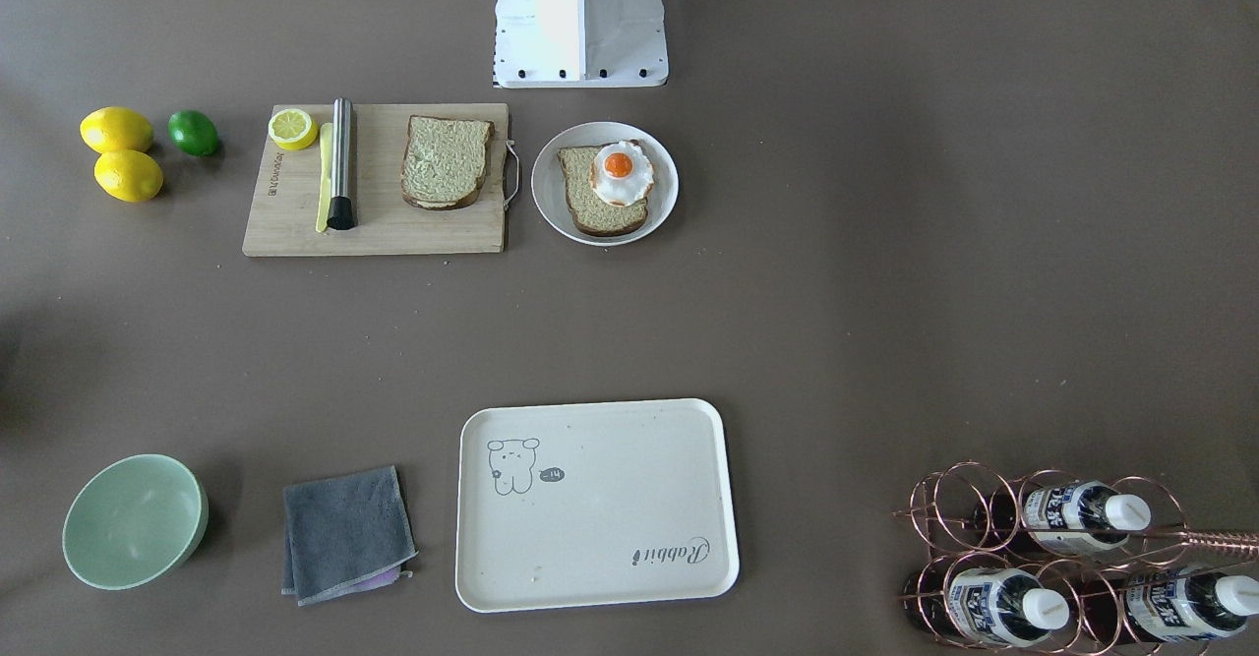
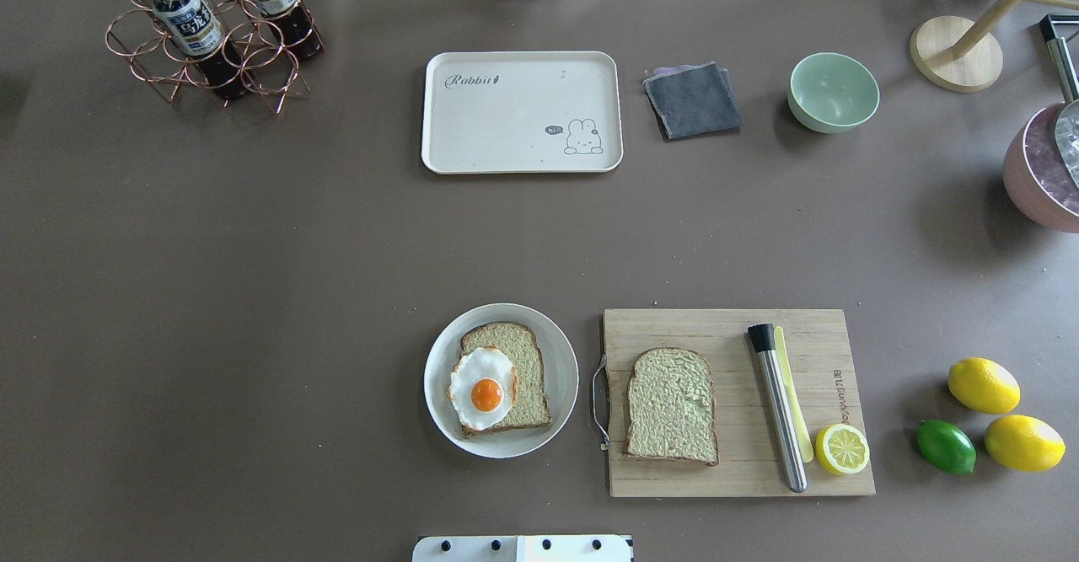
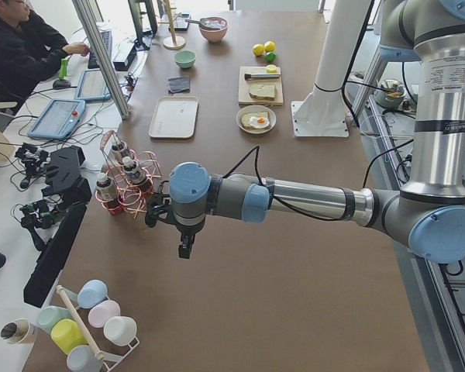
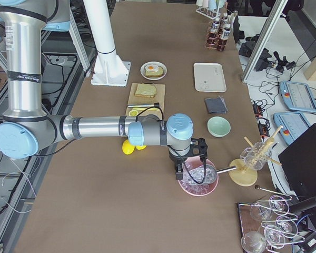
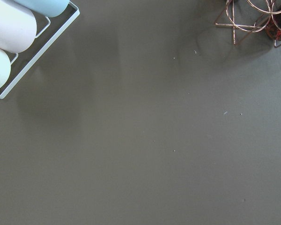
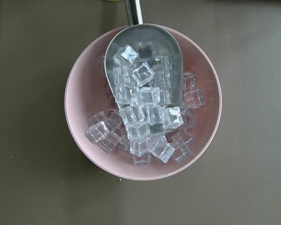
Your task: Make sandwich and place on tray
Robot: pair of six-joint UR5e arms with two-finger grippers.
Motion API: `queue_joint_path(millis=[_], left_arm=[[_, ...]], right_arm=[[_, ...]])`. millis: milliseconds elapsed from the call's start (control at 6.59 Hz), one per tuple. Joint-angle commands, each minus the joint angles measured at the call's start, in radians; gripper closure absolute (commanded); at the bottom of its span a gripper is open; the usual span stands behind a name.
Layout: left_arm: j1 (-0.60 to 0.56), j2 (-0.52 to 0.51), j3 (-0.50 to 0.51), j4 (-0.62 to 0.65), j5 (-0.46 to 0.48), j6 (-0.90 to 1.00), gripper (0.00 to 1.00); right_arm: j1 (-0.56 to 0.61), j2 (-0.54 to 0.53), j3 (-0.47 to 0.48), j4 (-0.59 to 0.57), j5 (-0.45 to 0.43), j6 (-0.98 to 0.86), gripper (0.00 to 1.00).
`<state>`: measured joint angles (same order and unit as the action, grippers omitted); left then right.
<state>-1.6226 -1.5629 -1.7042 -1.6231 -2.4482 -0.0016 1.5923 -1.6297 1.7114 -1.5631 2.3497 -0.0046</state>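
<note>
One bread slice (image 2: 672, 406) lies on the wooden cutting board (image 2: 733, 469). A second bread slice (image 2: 524, 361) lies on a round white plate (image 2: 562, 351) with the fried egg (image 2: 482, 387) on top of it. The cream tray (image 2: 506, 124) stands on the far side of the table with nothing on it. My left gripper (image 3: 184, 249) hangs over bare table near the bottle rack, far from the food. My right gripper (image 4: 177, 174) hangs over the pink ice bowl. Neither shows in any view but the side ones, but both are wide open.
On the board lie a steel rod (image 2: 780, 414), a yellow knife and a lemon half (image 2: 841, 449). Two lemons (image 2: 983, 385) and a lime (image 2: 946, 446) lie beside it. A green bowl (image 2: 833, 92), grey cloth (image 2: 693, 100), bottle rack (image 2: 211, 35) and pink ice bowl (image 6: 143, 101) stand around.
</note>
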Motion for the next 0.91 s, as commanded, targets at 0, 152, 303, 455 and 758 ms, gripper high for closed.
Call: queue_joint_path(millis=[0,152,303,455,758], left_arm=[[0.001,-0.005,0.0,0.002,0.0,0.0,0.02],[0.001,-0.006,0.001,0.002,0.0,0.0,0.02],[0.004,-0.009,0.003,0.002,-0.002,0.0,0.02],[0.004,-0.009,0.001,0.002,-0.003,0.0,0.02],[0.004,-0.022,0.005,0.003,-0.003,0.0,0.02]], right_arm=[[0.0,0.004,-0.003,0.0,-0.001,0.0,0.0],[0.0,0.004,0.0,0.0,-0.001,0.0,0.0],[0.0,0.005,-0.003,0.0,-0.001,-0.002,0.0],[0.0,0.007,-0.006,0.0,-0.001,-0.002,0.0],[0.0,0.008,-0.007,0.0,-0.001,0.0,0.0]])
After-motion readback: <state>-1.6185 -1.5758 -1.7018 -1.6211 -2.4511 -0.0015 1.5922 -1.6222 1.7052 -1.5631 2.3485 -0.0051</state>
